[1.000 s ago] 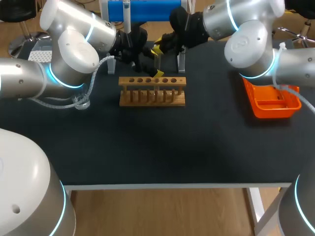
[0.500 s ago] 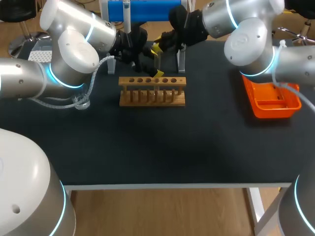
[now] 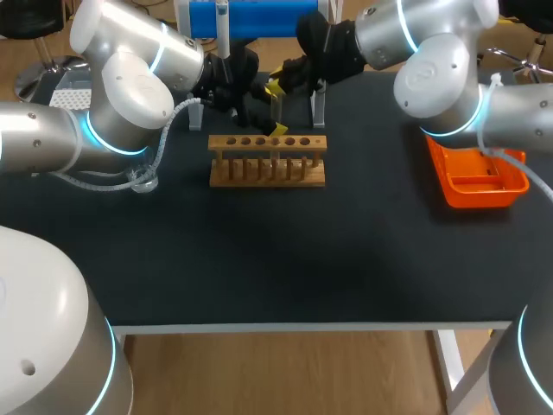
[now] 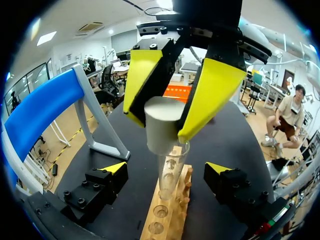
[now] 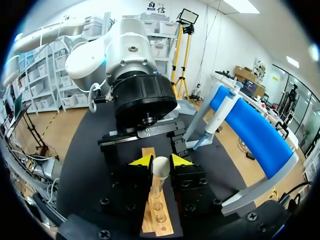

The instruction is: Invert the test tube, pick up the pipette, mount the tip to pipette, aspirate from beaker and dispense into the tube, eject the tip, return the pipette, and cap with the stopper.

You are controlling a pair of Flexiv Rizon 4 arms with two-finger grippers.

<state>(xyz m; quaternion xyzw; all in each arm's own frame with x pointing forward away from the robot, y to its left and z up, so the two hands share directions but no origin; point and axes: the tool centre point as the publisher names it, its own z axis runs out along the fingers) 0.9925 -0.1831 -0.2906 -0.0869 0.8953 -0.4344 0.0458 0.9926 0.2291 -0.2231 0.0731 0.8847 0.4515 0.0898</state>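
Our right hand (image 5: 161, 162) grips the stopper (image 4: 161, 122) at the mouth of the test tube (image 4: 172, 170), upright in the wooden rack (image 3: 268, 162), far-middle on the table (image 3: 259, 259). Our left hand (image 4: 166, 169) is spread wide, the tube between its fingers, untouched.

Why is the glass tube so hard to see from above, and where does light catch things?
Head view: the clear test tube almost disappears against the dark table, while the white left arm shines. Left wrist view: the right jaws' yellow tips and the pale stopper are brightly lit; glints outline the tube. Right wrist view: highlights gleam on the left arm's shell.
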